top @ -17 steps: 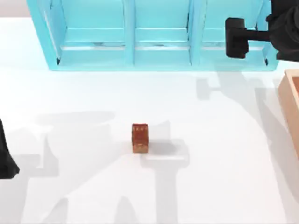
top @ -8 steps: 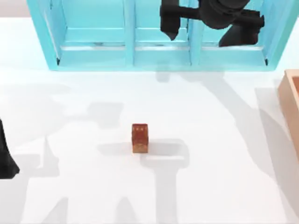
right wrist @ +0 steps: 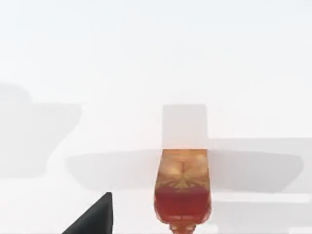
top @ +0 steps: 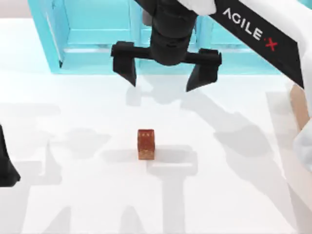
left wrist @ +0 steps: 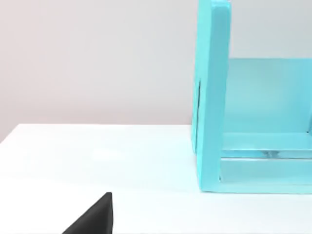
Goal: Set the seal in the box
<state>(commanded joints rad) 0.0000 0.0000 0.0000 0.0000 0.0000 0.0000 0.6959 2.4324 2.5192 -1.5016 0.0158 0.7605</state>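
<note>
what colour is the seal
Reddish-brown with a lighter tan lower end; the seal shows best in the top view.

A plain white bench (top: 73,204) carries three things. A small reddish-brown seal (top: 146,144) stands upright near the frame's centre. A big turquoise shelf unit (top: 97,44) spans the top. A tan box (top: 298,105) sits at the right edge, well apart from the seal.

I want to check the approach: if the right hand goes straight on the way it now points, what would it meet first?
Probably the seal: the open right hand faces it in the wrist view. Depth is unclear.
</note>
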